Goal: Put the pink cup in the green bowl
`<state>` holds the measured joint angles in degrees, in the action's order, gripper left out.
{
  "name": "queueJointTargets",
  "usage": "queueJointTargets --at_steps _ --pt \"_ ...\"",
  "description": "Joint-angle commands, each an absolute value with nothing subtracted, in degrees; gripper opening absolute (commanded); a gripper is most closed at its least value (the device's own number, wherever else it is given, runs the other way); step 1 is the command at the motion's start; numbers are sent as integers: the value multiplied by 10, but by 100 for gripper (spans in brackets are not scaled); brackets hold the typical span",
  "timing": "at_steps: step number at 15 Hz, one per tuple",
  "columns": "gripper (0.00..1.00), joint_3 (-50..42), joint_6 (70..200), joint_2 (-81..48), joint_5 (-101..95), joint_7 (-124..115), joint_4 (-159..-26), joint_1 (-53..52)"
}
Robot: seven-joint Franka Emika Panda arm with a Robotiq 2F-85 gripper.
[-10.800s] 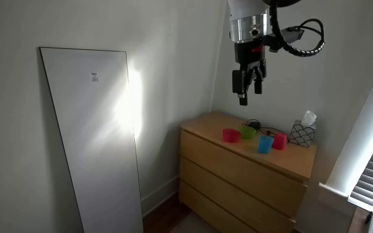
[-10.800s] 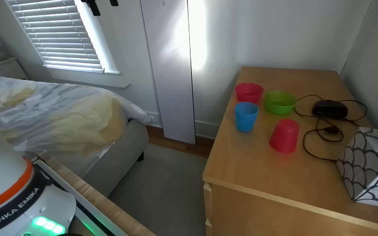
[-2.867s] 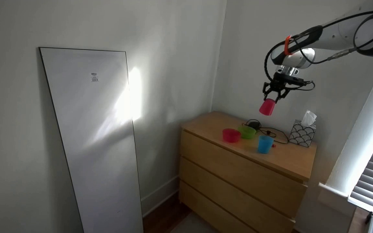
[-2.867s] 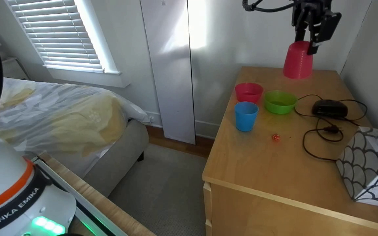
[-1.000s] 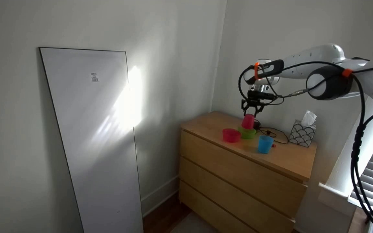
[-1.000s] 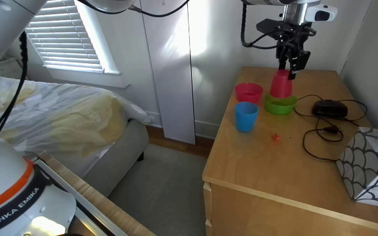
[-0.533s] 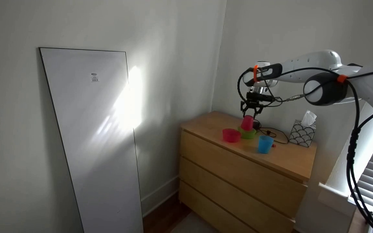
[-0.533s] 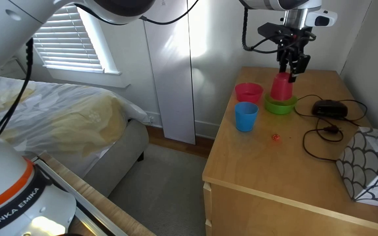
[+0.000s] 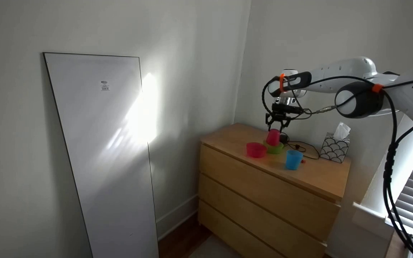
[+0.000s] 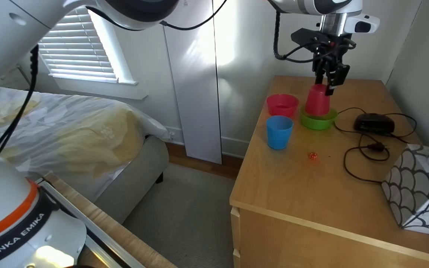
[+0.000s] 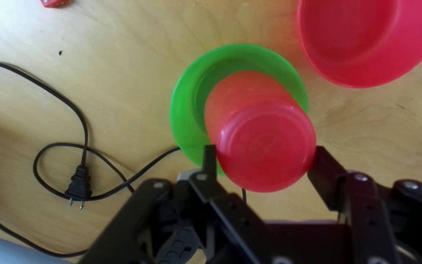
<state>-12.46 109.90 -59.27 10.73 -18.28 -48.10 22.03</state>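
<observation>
The pink cup is upside down with its base at the top, its lower rim inside the outline of the green bowl. Whether that rim touches the bowl's floor I cannot tell. My gripper is shut on the cup near its base, seen in both exterior views. Looking down in the wrist view, the cup's round base sits between the two fingertips, one at each side. Part of the green rim shows around the cup; the near part is hidden behind cup and fingers.
Close beside the green bowl stand a wider pink bowl and a blue cup. A small red die lies on the dresser. Black cables and a dark box are on the far side, near a patterned tissue box.
The upside-down pink cup was on the dresser at first, then held high in the gripper. Over the last second, cup and gripper have come down slightly into the green bowl.
</observation>
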Motion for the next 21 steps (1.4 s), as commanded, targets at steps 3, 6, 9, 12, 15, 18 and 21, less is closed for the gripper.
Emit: queueJointTargets --at_steps 3,6,9,12,15,18,21 --pt "39 -128 1082 -625 103 -193 -448 220" --pt "39 -131 1081 -636 103 -197 -437 222" --pt "39 -121 1074 -651 90 -205 -415 231" --pt "89 -132 1075 -654 97 -206 -412 227" --pt "99 -128 1073 -644 102 -194 -421 230" --pt "100 -123 1074 -619 105 -171 -444 233" --pt "100 -127 1085 -585 97 -134 -482 226"
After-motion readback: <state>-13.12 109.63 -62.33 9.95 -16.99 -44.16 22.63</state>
